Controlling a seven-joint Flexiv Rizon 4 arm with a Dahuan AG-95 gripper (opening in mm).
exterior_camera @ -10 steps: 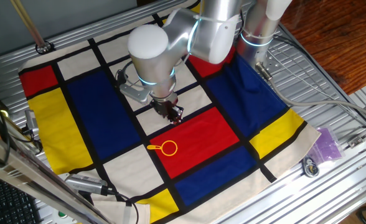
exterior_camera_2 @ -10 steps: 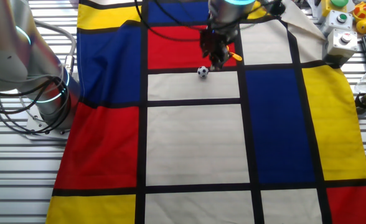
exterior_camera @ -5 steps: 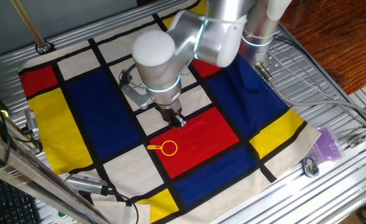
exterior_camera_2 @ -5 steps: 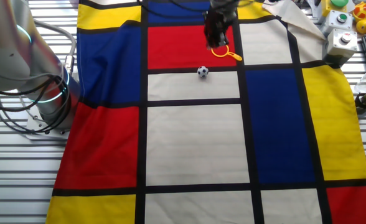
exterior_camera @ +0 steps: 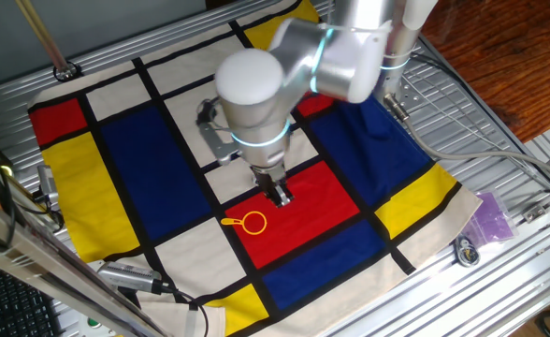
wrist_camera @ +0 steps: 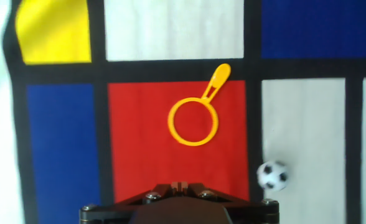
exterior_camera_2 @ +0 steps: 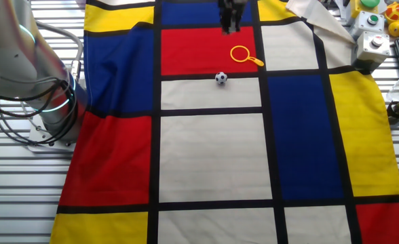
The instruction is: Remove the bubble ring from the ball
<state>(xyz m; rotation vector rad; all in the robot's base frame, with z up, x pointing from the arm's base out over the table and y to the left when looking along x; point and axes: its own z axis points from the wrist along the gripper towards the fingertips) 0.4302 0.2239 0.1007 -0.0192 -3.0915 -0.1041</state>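
Note:
The bubble ring (wrist_camera: 215, 84), a thin yellow-orange hoop with a short handle, lies flat on a red patch of the cloth, also seen in one fixed view (exterior_camera: 231, 222) and the other (exterior_camera_2: 256, 62). The ball (wrist_camera: 272, 175), white with black patches, sits outside the ring on the white patch beside it (exterior_camera_2: 220, 78); the arm hides it in the first fixed view. My gripper (wrist_camera: 180, 184) is shut and empty, raised above the red patch (exterior_camera: 281, 196), apart from both ring and ball (exterior_camera_2: 228, 20).
The checked cloth (exterior_camera: 135, 159) covers the table. A purple thing (exterior_camera: 488, 217) lies off its right edge. Button boxes (exterior_camera_2: 372, 42) and small toys (exterior_camera_2: 395, 12) stand at one corner. The arm's base and cables (exterior_camera_2: 50, 115) are beside the cloth.
My gripper has moved away from the ball, to above the red patch, and has risen. The ring and ball have not moved.

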